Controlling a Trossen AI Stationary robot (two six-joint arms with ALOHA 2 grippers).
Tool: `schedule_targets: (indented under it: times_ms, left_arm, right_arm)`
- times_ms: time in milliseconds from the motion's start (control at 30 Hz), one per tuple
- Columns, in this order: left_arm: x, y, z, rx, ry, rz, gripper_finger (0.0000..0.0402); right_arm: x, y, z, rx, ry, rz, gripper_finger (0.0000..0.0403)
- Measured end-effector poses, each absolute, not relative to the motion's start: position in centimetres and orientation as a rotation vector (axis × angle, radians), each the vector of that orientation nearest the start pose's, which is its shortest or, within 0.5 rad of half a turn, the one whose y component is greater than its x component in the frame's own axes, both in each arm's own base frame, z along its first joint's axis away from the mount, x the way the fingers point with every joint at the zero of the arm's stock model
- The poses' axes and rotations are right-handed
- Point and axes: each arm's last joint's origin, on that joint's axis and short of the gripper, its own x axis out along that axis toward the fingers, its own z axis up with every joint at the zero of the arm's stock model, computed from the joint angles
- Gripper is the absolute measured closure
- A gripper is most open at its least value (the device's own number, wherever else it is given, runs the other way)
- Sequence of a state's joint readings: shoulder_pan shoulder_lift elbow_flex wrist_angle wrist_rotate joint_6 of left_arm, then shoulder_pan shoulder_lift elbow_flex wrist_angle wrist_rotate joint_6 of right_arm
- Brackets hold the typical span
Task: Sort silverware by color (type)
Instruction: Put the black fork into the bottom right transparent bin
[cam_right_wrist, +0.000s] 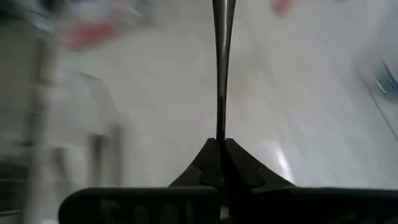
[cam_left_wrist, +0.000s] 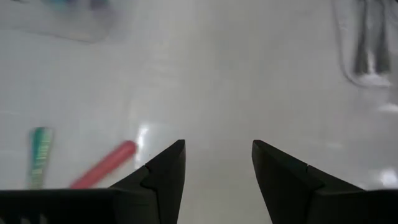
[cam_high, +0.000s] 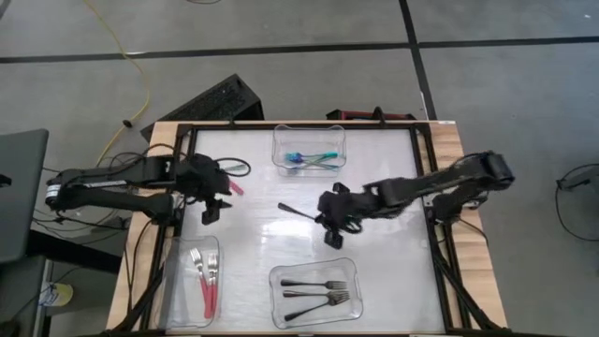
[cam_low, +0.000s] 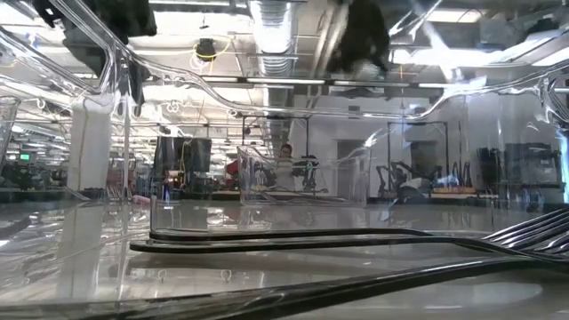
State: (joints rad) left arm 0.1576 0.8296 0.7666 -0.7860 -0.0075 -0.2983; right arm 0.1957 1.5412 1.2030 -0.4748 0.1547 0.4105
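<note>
Black fork [cam_high: 298,212] sits clamped in your right hand [cam_high: 325,221] mid-desk [cam_high: 253,187]; left hand [cam_high: 210,212], fingers apart, hovers beside a red fork [cam_high: 233,187].

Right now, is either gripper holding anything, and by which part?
The right gripper pinches a black fork near its tines. The left gripper is open and holds nothing.

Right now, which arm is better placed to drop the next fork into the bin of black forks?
The right. Its gripper is shut on a black fork above the table's middle, near the black-fork bin. The left gripper is open and empty, near a loose red fork.
</note>
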Motion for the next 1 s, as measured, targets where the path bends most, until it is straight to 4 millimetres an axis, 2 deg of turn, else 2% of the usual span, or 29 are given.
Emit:
schedule_targets:
  times_ms: [100,367,433,500,600,767,1000]
  left_arm:
    - [14.5,2.6,27.5,-0.311,0.774,0.326,0.0233]
    - [14.0,2.7,27.8,-0.232,0.766,0.304,0.0233]
    - [14.1,2.7,27.7,-0.204,0.775,0.290,0.0233]
    - [14.3,2.7,27.6,-0.177,0.787,0.260,0.0233]
    - [14.4,2.7,27.5,-0.143,0.805,0.212,0.0233]
    - [14.6,2.7,27.3,-0.109,0.830,0.178,0.0233]
    - [14.8,2.6,27.2,-0.103,0.838,0.108,0.0233]
  right_arm:
    - [31.1,7.8,29.4,0.257,0.712,-0.051,0.0380]
    - [29.7,15.1,30.4,0.348,0.680,0.132,0.0380]
    - [30.3,16.9,30.5,0.383,0.665,0.149,0.0380]
    - [30.2,18.6,30.1,0.381,0.718,0.131,0.0380]
    - [31.4,20.3,29.8,0.408,0.761,0.101,0.0380]
    - [33.2,22.7,27.1,0.349,0.962,0.049,0.0381]
    - [34.5,23.7,25.1,0.242,1.176,-0.017,0.0375]
